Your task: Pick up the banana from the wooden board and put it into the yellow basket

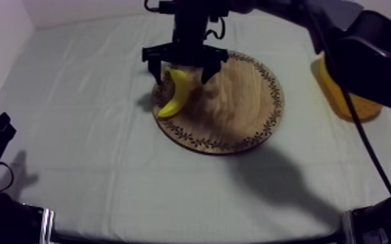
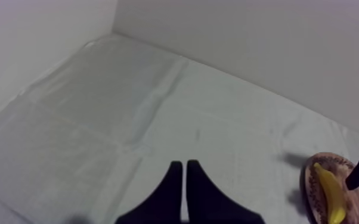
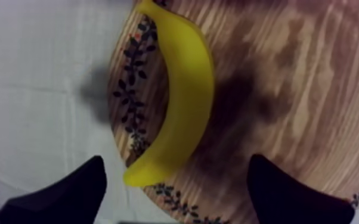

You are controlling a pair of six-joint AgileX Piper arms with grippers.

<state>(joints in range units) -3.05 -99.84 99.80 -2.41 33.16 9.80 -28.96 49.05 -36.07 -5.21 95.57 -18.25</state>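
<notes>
lowering the wide-open, empty right gripper [image 1: 182, 78] straight down should pinch the banana [image 1: 175, 96], apparently centred under it.

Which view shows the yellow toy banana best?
Right wrist view: the yellow toy banana lies close and unblocked on the round wooden board, below the open right gripper. Top view: that gripper overlaps its upper end. Left wrist view: small, far off.

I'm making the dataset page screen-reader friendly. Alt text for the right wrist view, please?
A yellow banana lies on the wooden board by its patterned rim, with the right hand open over it.
</notes>
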